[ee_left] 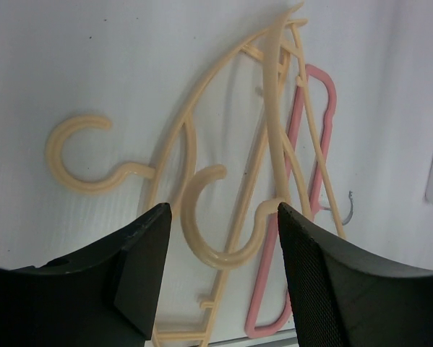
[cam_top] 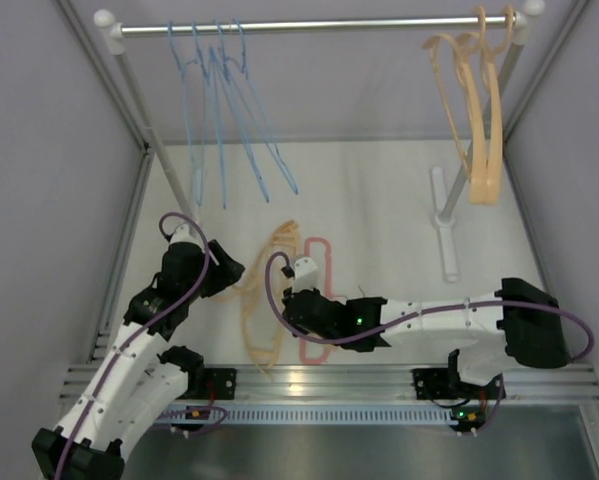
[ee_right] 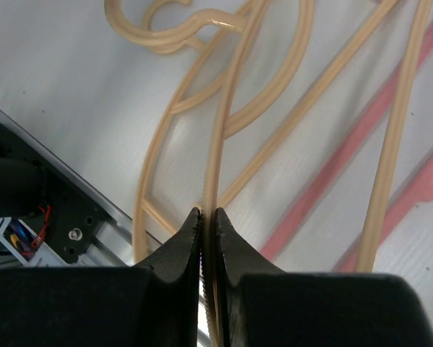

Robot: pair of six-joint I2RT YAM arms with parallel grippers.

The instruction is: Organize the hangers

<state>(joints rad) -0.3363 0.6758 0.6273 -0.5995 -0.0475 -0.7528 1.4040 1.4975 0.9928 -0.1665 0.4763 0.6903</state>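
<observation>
Several light-blue wire hangers (cam_top: 222, 110) hang on the left of the rail and a few peach-orange hangers (cam_top: 476, 110) hang on its right end. More peach hangers (cam_top: 264, 300) lie in a pile on the table, overlapping a pink-red hanger (cam_top: 316, 300). My left gripper (cam_top: 231, 272) is open above the pile. In the left wrist view its jaws (ee_left: 222, 210) stand wide either side of a peach hook (ee_left: 216, 231), apart from it. My right gripper (cam_top: 285, 300) is shut on a thin bar of a peach hanger (ee_right: 223, 130), pinched at the tips (ee_right: 208, 211).
The silver rail (cam_top: 319, 25) spans the back on two posts, with a white foot (cam_top: 445, 235) at the right. Grey walls close in both sides. A metal track (cam_top: 329, 380) runs along the near edge. A second peach hook (ee_left: 79, 155) lies left of the pile.
</observation>
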